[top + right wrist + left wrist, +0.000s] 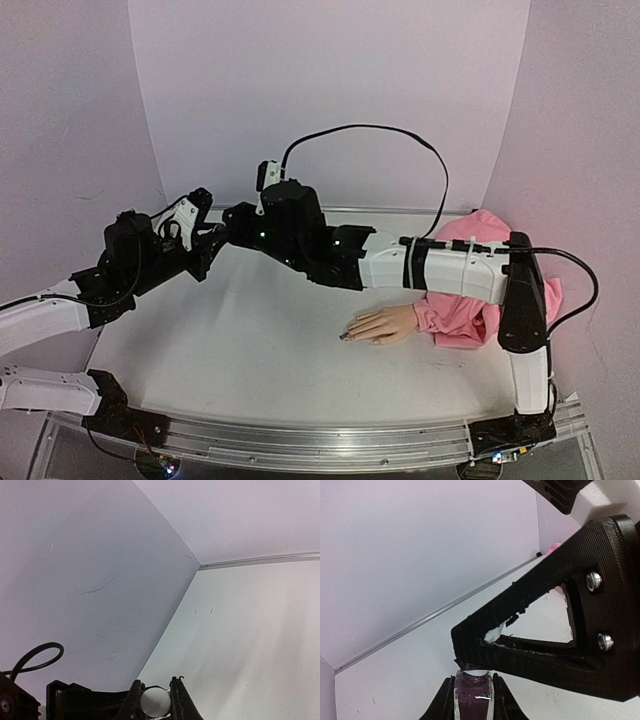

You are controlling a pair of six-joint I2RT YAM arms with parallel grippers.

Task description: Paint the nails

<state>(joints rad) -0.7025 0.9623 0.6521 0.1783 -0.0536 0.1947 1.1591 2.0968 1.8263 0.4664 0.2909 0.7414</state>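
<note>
Both arms meet at the back left of the white table (250,350), nose to nose. The left tool (474,687) is clamped narrow on a small clear glass bottle (474,702) of dark purple polish. It holds the bottle upright between its two black fingers.

The right tool (156,692) is pinched tight on a round white cap (155,703). In the right wrist view the cap sits snug between the fingertips. From the left wrist view, one ribbed black finger of the right tool fills the frame, its tip right over the bottle's neck. Whether the cap is seated on the neck or just off it, I cannot tell.

Out on the table, right of centre, lies the flesh-coloured mannequin hand (385,324). It lies flat with its fingers pointing left. Its wrist runs into a crumpled pink fabric sleeve (470,295) bunched toward the right edge.

The nails (346,337) are at those fingertips, showing from above as tiny dark specks, too small to say more. They sit on the near side of the right arm's long black-and-white forearm, well apart from both tools and the bottle. A black cable (370,128) arcs high over that right arm against the pale back wall.
</note>
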